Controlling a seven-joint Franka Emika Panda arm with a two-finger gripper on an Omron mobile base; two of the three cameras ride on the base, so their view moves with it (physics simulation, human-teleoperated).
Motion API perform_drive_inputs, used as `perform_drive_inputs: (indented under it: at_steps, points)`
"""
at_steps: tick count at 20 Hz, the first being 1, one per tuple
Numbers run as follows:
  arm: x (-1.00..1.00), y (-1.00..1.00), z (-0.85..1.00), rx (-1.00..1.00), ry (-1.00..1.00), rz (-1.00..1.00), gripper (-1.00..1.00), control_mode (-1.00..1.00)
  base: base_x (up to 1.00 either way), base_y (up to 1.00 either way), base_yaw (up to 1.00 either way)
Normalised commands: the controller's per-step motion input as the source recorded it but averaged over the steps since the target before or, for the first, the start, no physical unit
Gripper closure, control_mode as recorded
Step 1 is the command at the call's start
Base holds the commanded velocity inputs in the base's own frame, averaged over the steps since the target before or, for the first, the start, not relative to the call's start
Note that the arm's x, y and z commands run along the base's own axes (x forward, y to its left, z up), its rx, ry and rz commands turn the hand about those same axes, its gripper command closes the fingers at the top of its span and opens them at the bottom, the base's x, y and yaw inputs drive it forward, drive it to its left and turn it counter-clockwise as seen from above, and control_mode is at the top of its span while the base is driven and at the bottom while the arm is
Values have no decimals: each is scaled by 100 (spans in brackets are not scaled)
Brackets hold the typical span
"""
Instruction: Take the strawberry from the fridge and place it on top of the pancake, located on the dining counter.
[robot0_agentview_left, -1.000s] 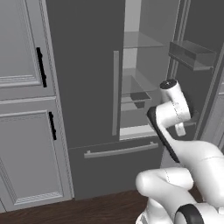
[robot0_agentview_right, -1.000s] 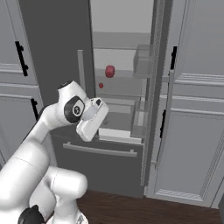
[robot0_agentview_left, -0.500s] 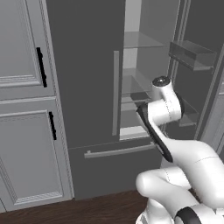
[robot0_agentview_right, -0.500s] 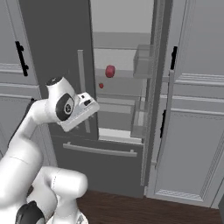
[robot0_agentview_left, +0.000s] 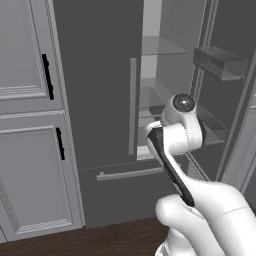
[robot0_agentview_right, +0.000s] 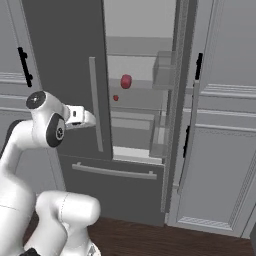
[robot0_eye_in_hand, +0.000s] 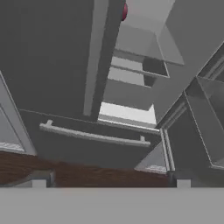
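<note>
**Mia:** Up on a shelf inside the fridge (robot0_agentview_right: 60, 45), near the top middle of the right base view, sits a round red thing (robot0_agentview_right: 126, 81). I think that is the strawberry. A tiny red bit (robot0_agentview_right: 116, 98) lies just below it and a little to the left. It could be the strawberry instead; it is too small to tell.

**Tom:** Where is the gripper (robot0_agentview_right: 88, 118)?

**Mia:** At the middle left of the right base view, in front of the shut left door (robot0_agentview_right: 65, 75), beside the long door handle (robot0_agentview_right: 95, 104). The right door (robot0_agentview_left: 235, 95) is swung open.

**Tom:** Is it holding anything?

**Mia:** No. Its two tips (robot0_eye_in_hand: 39, 179) stand far apart at the bottom of the hand view, with nothing between them. It is wide open and empty.

**Tom:** So which way must it go?

**Mia:** The red thing is higher than the gripper, off to the right, and deeper in. In the hand view it (robot0_eye_in_hand: 124, 11) peeks out at the very top edge, partly behind the door edge. The gripper looks lower, at the bottom drawer handle (robot0_eye_in_hand: 94, 135). I think it has to lift, swing right past the door edge, then reach in.

**Tom:** Which way does the berry point?

**Mia:** It looks a bit taller than wide, so maybe it stands up. I cannot tell where its tip points. It is too small.
</note>
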Motion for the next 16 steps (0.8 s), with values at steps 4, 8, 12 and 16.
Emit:
perform_drive_inputs:
  at_steps: [4,8,12,16]
  points:
    - [24,33,88,46,-30,-10,-100,-100,0,0,0]
    - [51,15,96,7,-5,-1,-100,-100,0,0,0]
    - [37,48,61,-11,0,-5,-100,-100,0,0,0]
    - [17,4,18,-5,0,-5,-100,-100,0,0,0]
